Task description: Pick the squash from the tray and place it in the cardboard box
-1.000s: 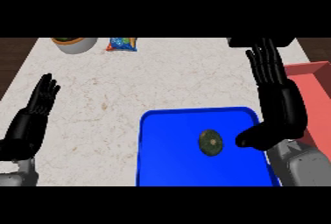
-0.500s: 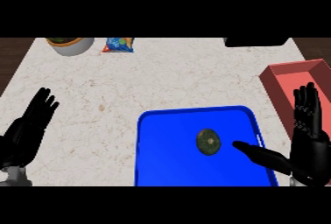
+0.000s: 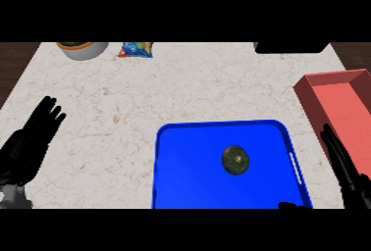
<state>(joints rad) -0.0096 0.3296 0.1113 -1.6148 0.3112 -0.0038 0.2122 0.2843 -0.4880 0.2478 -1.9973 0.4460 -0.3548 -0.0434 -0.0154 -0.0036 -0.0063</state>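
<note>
We see the squash [image 3: 235, 159], a small dark green round thing, lying on the floor of the blue tray [image 3: 174, 166], a little toward the tray's right side and apart from its walls. Nothing touches it. The tray sits at the table's [image 3: 181, 88] near edge, right of the middle.

The cardboard box [image 3: 340, 105], reddish with low walls, stands at the table's right edge, just beyond the tray's far right corner and apart from it. We see nothing in the part of its inside that shows.

Our right robot hand [image 3: 342, 169] shows at the near right corner, between the tray's right wall and the box, fingers straight and pointing away from us; the tip of its thumb shows dark at the tray's near right corner. It is released and holds nothing. Our left robot hand [image 3: 33, 139] rests at the table's left edge, fingers straight and up, likewise released and empty, well apart from the tray.

At the table's far edge, toward the left corner, stand a grey bowl [image 3: 82, 49] and, just beside it, a colourful snack packet [image 3: 135, 48]. A black object [image 3: 290, 47] lies at the far edge toward the right corner.
</note>
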